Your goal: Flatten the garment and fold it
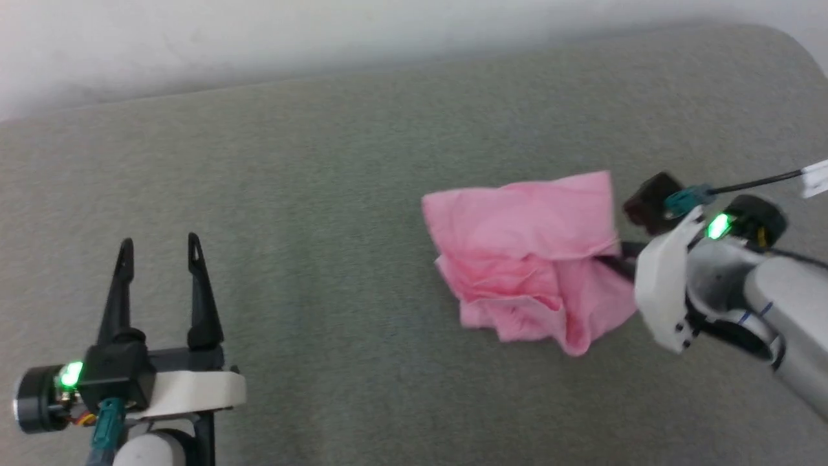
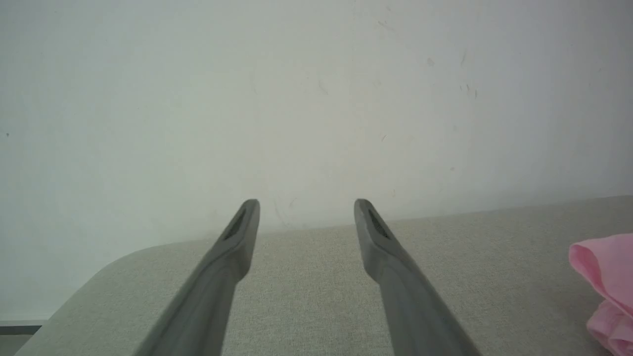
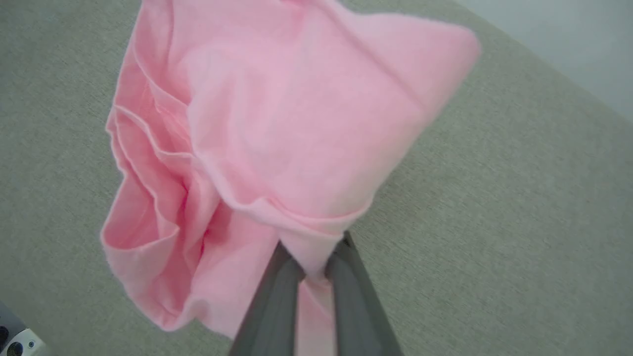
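Note:
The garment [image 1: 527, 259] is a crumpled heap of light pink thin fabric on the grey-green cushion, right of centre in the head view. My right gripper [image 1: 611, 262] reaches into its right edge, and in the right wrist view its fingers [image 3: 277, 291] are shut on a bunched fold of the garment [image 3: 277, 133], pink cloth squeezed between them. My left gripper [image 1: 160, 249] stands open at the lower left, well away from the cloth, nothing between its fingers [image 2: 232, 247]. A pink corner of the garment [image 2: 606, 277] shows at the right edge of the left wrist view.
The grey-green padded surface [image 1: 310, 194] runs wide to the left and front of the cloth. A pale wall [image 1: 259, 39] rises behind its far edge, and the surface's rounded corner [image 2: 99, 267] lies ahead of my left gripper.

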